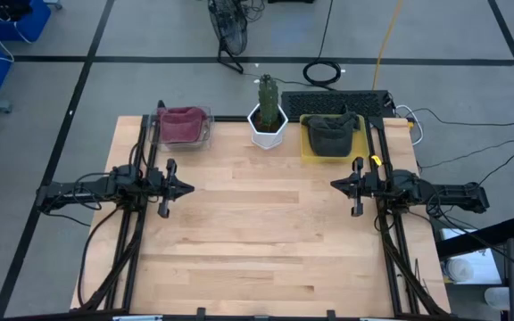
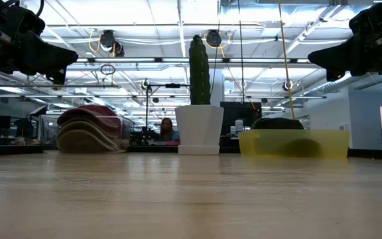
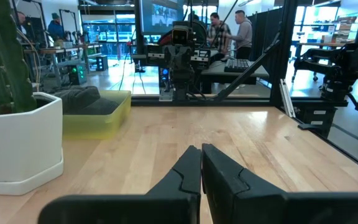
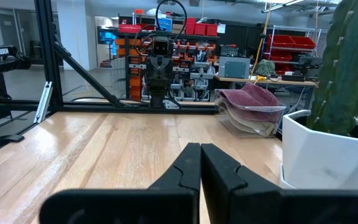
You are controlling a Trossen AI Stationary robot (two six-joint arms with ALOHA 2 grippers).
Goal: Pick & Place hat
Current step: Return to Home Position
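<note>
A dark grey-green hat (image 1: 331, 134) lies inside a yellow bin (image 1: 310, 152) at the table's far right, also seen in the low view (image 2: 277, 123) and left wrist view (image 3: 76, 98). A clear bin (image 1: 205, 132) at the far left holds maroon and tan hats (image 1: 181, 125), seen stacked in the right wrist view (image 4: 248, 107). My left gripper (image 1: 189, 188) waits at the left edge, shut (image 3: 201, 163). My right gripper (image 1: 334, 185) waits at the right edge, shut (image 4: 200, 160). Both point level toward the table's middle, above the wood.
A cactus (image 1: 267, 94) in a white hexagonal pot (image 1: 267, 127) stands at the far edge between the two bins. A black keyboard (image 1: 337, 102) and cables lie behind the yellow bin. The table (image 1: 266, 232) is bare wood between and in front of the arms.
</note>
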